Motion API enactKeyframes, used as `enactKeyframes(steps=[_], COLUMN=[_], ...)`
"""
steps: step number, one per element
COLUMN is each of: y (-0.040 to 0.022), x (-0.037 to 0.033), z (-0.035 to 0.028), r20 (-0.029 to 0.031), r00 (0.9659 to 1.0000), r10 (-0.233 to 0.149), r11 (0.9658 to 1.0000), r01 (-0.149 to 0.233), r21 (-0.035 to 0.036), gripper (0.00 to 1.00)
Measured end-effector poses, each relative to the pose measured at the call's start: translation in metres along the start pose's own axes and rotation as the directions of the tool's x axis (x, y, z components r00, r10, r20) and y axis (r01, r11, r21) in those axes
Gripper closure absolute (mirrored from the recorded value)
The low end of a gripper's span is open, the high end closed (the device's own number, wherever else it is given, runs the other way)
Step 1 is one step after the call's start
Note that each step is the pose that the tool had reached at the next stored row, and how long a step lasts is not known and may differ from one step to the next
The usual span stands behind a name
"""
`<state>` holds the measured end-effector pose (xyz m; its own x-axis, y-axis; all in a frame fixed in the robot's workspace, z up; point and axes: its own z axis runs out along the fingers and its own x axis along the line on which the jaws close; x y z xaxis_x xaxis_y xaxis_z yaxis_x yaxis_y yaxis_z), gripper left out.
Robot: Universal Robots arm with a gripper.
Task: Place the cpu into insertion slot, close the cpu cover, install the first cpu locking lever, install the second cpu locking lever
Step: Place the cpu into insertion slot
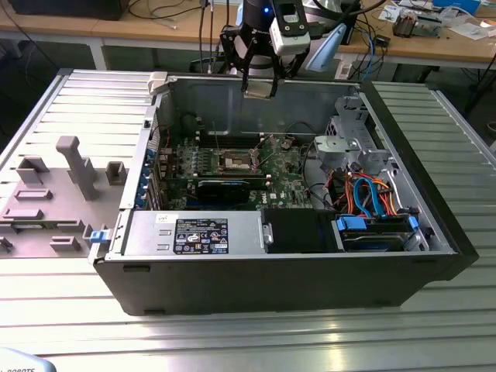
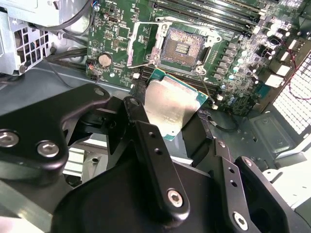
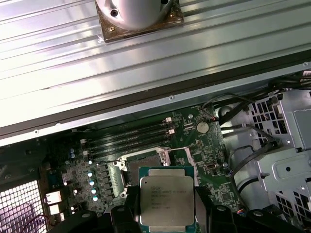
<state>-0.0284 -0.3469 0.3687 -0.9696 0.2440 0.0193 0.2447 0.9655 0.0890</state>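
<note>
My gripper (image 1: 260,87) hangs above the open computer case, over its back wall, shut on the cpu (image 1: 260,90). In both wrist views the cpu is a flat square with a silver top (image 2: 170,104) (image 3: 165,200) and a green rim, clamped between two black fingers (image 2: 138,116). The insertion slot (image 2: 182,48) lies bare on the green motherboard (image 1: 287,182) below, with its brownish pin field showing. The cpu cover (image 2: 155,55) stands swung open at the slot's side. Thin wire levers (image 2: 208,90) stick up beside the slot. The slot (image 1: 235,161) sits mid-board in the exterior view.
A metal drive cage (image 1: 353,143) and coloured cables (image 1: 372,194) fill the case on the exterior view's right. A long black card (image 1: 223,189) lies just in front of the slot, and memory slots (image 3: 131,138) run behind it. A grey fixture plate (image 1: 54,194) sits outside the case.
</note>
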Motion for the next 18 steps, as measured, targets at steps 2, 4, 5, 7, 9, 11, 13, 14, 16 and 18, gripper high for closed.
enactKeyframes(steps=[2, 4, 5, 7, 9, 11, 13, 14, 16, 18], y=[0.0, 0.0, 0.0, 0.0, 0.0, 0.0, 0.0, 0.0, 0.0, 0.0], x=[0.0, 0.0, 0.0, 0.0, 0.0, 0.0, 0.0, 0.0, 0.0, 0.0], z=[0.0, 0.0, 0.0, 0.0, 0.0, 0.0, 0.0, 0.0, 0.0, 0.0001], r20=[0.0, 0.0, 0.0, 0.0003, 0.0009, 0.0015, 0.0029, 0.0036, 0.005, 0.0071], r00=[1.0, 1.0, 1.0, 1.0, 0.9999, 0.9998, 0.9995, 0.9992, 0.9984, 0.9967], r10=[0.0, 0.0, 0.0, 0.003, 0.01, 0.017, 0.032, 0.04, 0.057, 0.08], r11=[1.0, 1.0, 1.0, 1.0, 0.9999, 0.9998, 0.9995, 0.9992, 0.9984, 0.9968], r01=[0.0, 0.0, 0.0, -0.003, -0.01, -0.017, -0.032, -0.04, -0.057, -0.08], r21=[0.0, 0.0, -0.0001, -0.0002, -0.0003, -0.0004, -0.0007, -0.0009, -0.0013, -0.0019], gripper=[0.46, 0.46, 0.46, 0.46, 0.46, 0.46, 0.46, 0.46, 0.46, 0.46])
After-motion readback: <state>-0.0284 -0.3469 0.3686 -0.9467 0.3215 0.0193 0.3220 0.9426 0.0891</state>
